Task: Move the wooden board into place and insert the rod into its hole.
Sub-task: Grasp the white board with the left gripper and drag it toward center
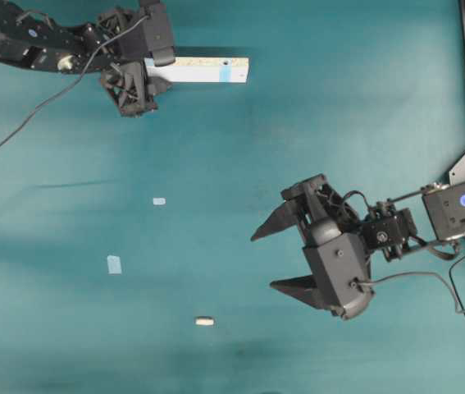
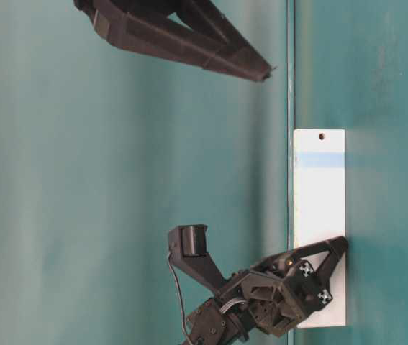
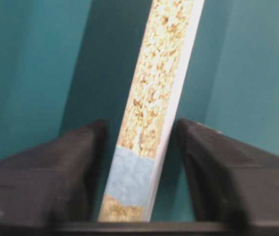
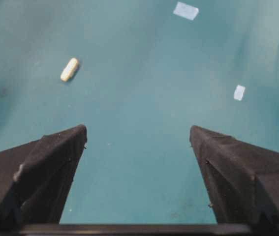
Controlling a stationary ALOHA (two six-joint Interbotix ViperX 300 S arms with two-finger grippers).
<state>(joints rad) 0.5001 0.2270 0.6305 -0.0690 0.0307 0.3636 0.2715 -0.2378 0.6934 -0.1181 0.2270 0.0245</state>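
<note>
At upper left, the left gripper [image 1: 146,78] straddles one end of the long, pale whitish wooden board [image 1: 207,70] with speckled chipboard edge; its black fingers [image 3: 55,167] flank the strip at a narrowed spread, a sliver of gap showing on each side, so a firm grip cannot be told. A light-blue tape band [image 3: 129,174] sits between them. Lower right, the right gripper [image 1: 275,258] hangs wide apart, the tiny beige wooden rod [image 1: 205,321] lying well beyond its tips, near two pale-blue tape squares [image 1: 114,264].

No readable text, labels, brands, numbers or signs appear in any of the views.
</note>
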